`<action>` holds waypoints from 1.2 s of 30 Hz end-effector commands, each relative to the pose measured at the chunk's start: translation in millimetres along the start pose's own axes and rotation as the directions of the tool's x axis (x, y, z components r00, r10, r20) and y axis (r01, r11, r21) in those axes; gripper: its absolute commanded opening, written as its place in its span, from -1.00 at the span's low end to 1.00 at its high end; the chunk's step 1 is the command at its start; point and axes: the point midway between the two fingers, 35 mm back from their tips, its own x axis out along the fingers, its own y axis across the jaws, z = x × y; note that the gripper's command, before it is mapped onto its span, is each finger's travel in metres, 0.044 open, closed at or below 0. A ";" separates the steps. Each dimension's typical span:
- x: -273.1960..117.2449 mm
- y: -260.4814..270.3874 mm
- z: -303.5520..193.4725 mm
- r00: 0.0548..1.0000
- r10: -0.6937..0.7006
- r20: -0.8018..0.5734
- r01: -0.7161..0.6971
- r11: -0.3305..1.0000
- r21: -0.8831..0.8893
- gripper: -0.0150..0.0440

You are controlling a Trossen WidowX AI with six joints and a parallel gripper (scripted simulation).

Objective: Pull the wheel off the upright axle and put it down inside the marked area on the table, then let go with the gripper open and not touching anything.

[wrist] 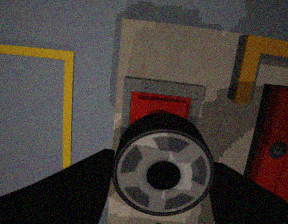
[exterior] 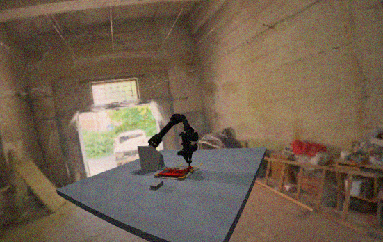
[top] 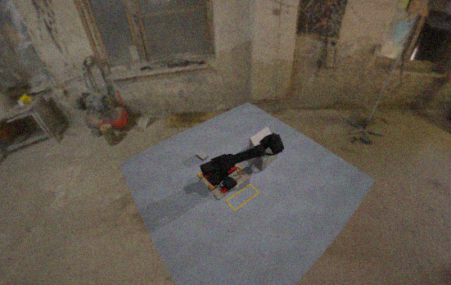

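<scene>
My gripper (wrist: 161,165) (exterior: 190,163) points down and is shut on the wheel. The black-tyred wheel (wrist: 165,120) has a grey spoked hub and faces the wrist camera, with a finger at each side. It is over the beige board (wrist: 180,45) (top: 218,196), partly covering a red block (wrist: 160,104) in a grey frame. The hub hole looks black; the axle cannot be made out, nor whether the wheel is still around it. The marked area, a yellow outline (wrist: 68,110) (top: 235,210), lies on the table beside the board; no wheel is in it.
A red panel (wrist: 275,170) (exterior: 172,172) with yellow corner pieces (wrist: 247,65) sits beside the wheel's place. A large grey block (exterior: 150,158) stands near the arm's base, and a small block (top: 201,156) (exterior: 156,186) lies past the board.
</scene>
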 end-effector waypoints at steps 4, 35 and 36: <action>-4.5 -0.7 0.6 1.000 -0.001 0.005 0.001 1.000 -0.001 -0.49; -38.3 7.3 -3.6 1.000 0.000 0.007 0.000 1.000 0.004 -0.49; -38.7 10.8 -4.9 1.000 0.000 0.007 0.000 1.000 0.004 -0.49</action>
